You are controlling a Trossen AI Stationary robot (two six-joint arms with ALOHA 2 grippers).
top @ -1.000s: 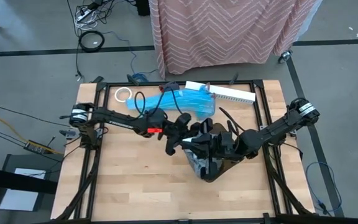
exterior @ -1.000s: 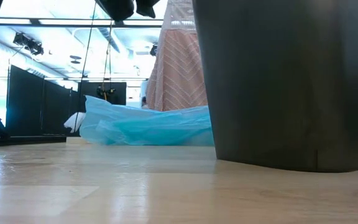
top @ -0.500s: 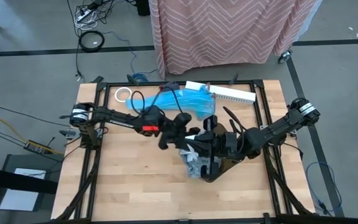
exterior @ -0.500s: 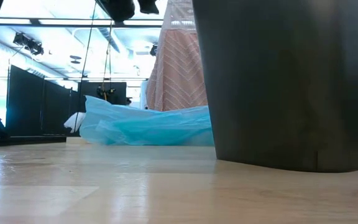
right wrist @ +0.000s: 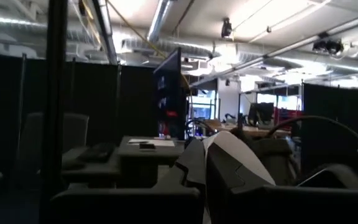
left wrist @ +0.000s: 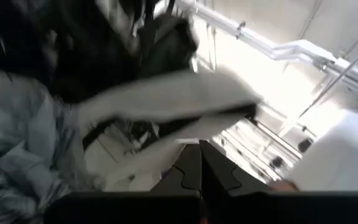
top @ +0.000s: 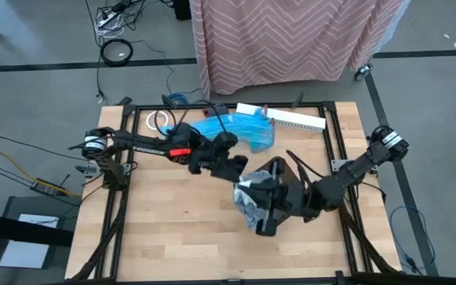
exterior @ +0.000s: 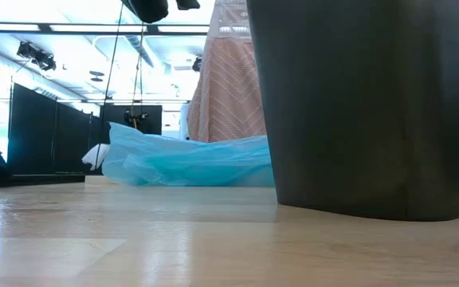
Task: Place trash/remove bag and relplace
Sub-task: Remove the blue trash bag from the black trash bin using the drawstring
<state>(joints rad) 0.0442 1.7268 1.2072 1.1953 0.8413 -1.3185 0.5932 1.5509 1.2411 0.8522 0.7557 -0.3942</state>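
Dark plastic fills the right of the low view: the bin (exterior: 365,104) stands on the wooden table (exterior: 134,247), close to the camera. From above it stands upright, right of the table's middle (top: 271,198), with the grey bag (top: 252,202) bunched at its mouth on the side toward the table's left edge. The right gripper (top: 279,190) is at the bin's rim; its wrist view shows the fingers pressed together on a pale strip of the bag (right wrist: 241,162). Toward the middle, the left gripper (top: 232,165) hovers just beside the bag's edge, fingers closed on a stretched pale fold of the bag (left wrist: 166,109). At the back edge lie a blue plastic bag (top: 240,131), a white tape roll (top: 157,120) and a white box (top: 291,119).
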